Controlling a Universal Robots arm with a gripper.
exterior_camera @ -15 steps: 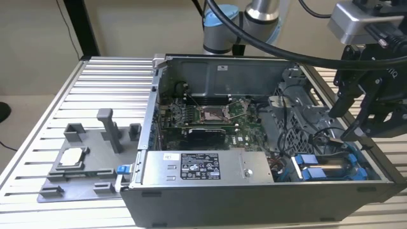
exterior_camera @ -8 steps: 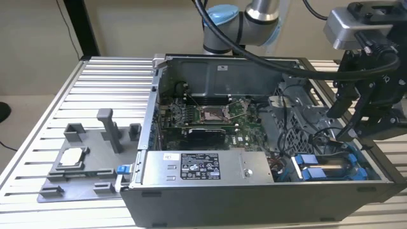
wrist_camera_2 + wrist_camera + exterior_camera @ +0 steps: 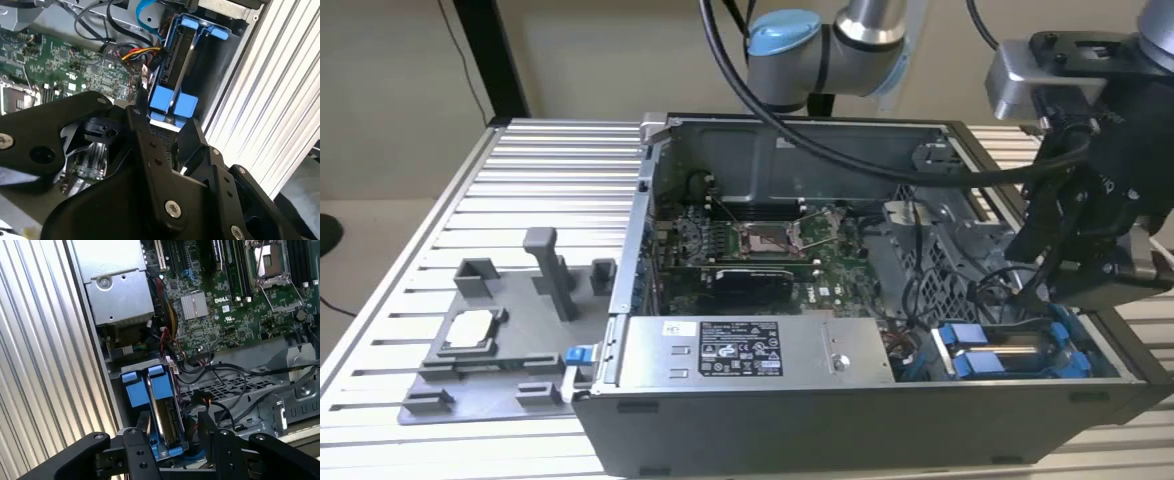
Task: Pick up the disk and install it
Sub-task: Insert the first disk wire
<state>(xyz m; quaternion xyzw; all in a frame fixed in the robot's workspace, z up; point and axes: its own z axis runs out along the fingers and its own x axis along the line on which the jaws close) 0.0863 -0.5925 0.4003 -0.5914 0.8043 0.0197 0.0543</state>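
Claw [image 3: 175, 424], spread wide, is hovering right over the disk [image 3: 157, 407], straddling its far end, while the disk is sitting on edge in the drive bay [image 3: 145, 364] just beside the power supply [image 3: 117, 285], long axis pointing away from that supply.

arm [image 3: 851, 45]: reaches down at the exterior view's right | wrist [image 3: 1047, 85]: tilted downward | claw [image 3: 175, 417]: low, pointing down | fingers [image 3: 144, 429]: parted in both wrist views, seemingly unclamped
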